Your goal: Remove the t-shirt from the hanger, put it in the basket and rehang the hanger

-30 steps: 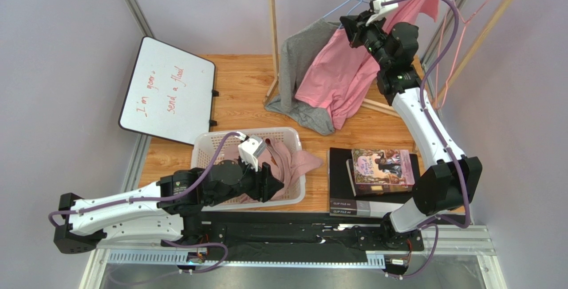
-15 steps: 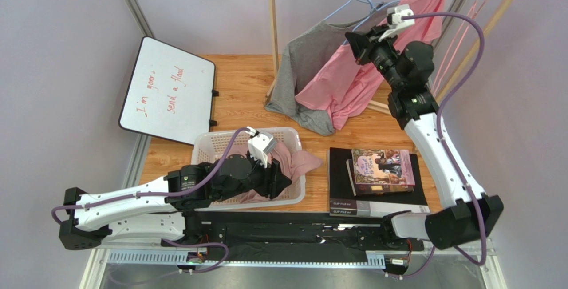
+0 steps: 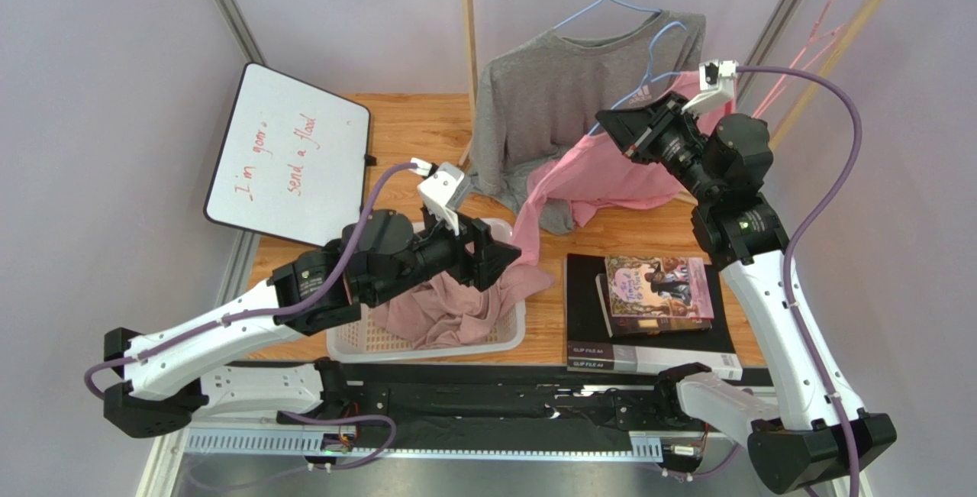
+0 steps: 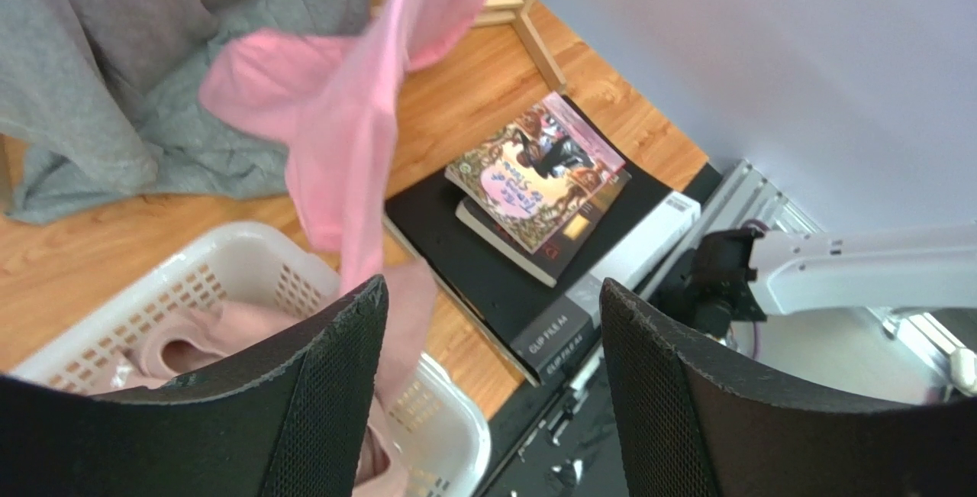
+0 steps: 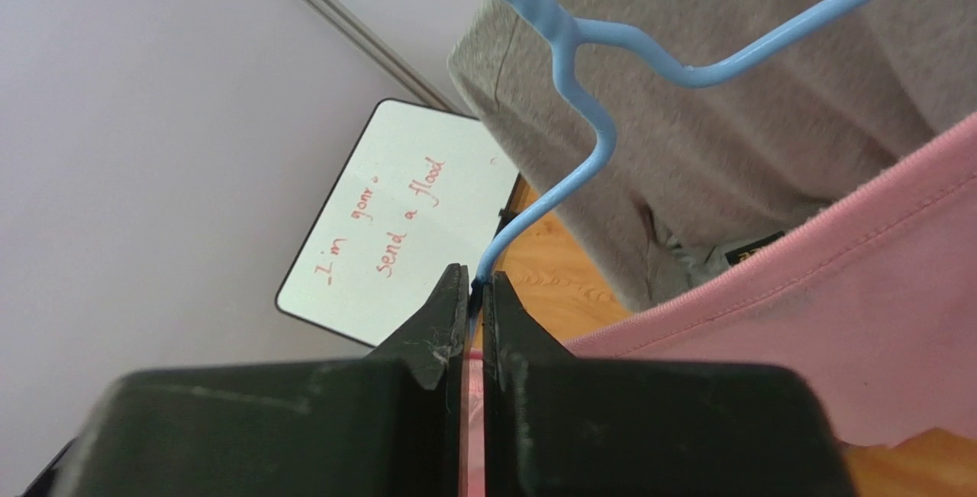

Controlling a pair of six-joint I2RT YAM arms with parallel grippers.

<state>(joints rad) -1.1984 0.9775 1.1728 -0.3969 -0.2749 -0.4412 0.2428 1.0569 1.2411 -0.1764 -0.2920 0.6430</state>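
You see the right claw (image 3: 608,125) pinched on the blue hanger (image 3: 650,60), the pink t-shirt (image 3: 596,171) draping from it down toward the white basket (image 3: 378,346), where your left claw (image 3: 508,259) hovers with jaws spread beside the hem.

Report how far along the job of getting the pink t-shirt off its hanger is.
Done: the blue hanger looks clear of the rail, pinched in the shut right gripper. In hand: the pink t-shirt is still draped on it, its lower end hanging toward the basket, just ahead of the open left gripper. Left: grab the cloth and pull it off the hanger.
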